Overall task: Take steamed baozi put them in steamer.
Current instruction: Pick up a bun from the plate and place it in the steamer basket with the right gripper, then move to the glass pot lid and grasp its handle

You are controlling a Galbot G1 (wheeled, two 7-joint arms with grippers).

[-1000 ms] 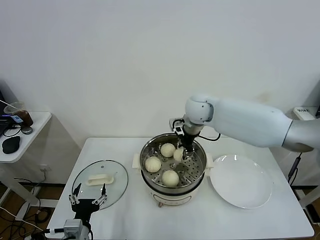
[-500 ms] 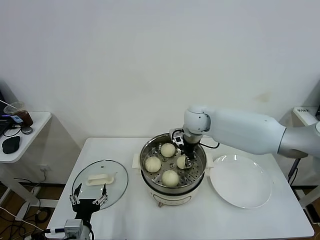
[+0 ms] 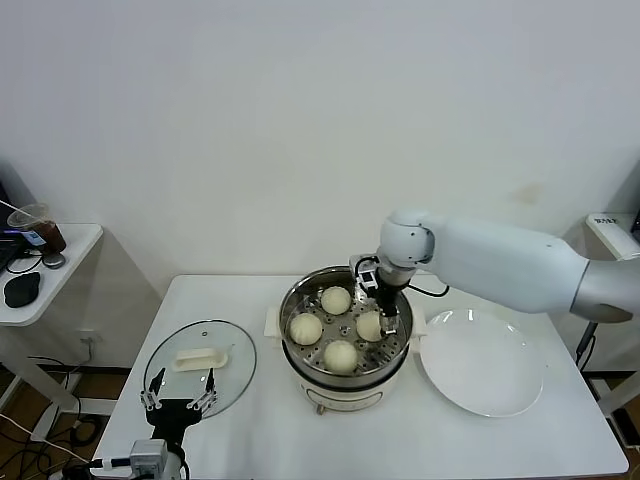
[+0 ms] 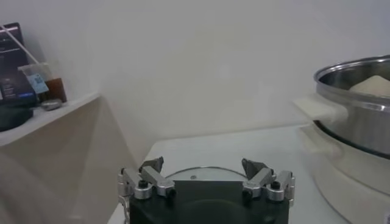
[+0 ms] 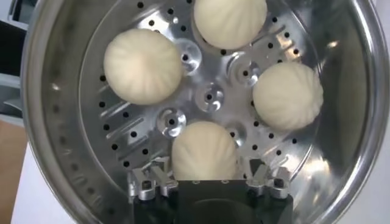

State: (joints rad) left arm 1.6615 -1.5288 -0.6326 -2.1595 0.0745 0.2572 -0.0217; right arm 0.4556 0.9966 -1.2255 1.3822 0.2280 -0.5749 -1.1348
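Fourth baozi point(image 5: 204, 151) now released in steamer point(image 3: 297, 300); right end effector point(image 5: 207, 176) open.

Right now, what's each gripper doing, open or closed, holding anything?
Left gripper: open, empty, near the glass lid.
Right gripper: open over the steamer, astride a baozi, not gripping.

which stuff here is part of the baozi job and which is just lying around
Part of the job: four baozi on the perforated tray; steamer; right gripper, open over the nearest baozi.
Lying about: glass lid, white plate, left gripper parked open.
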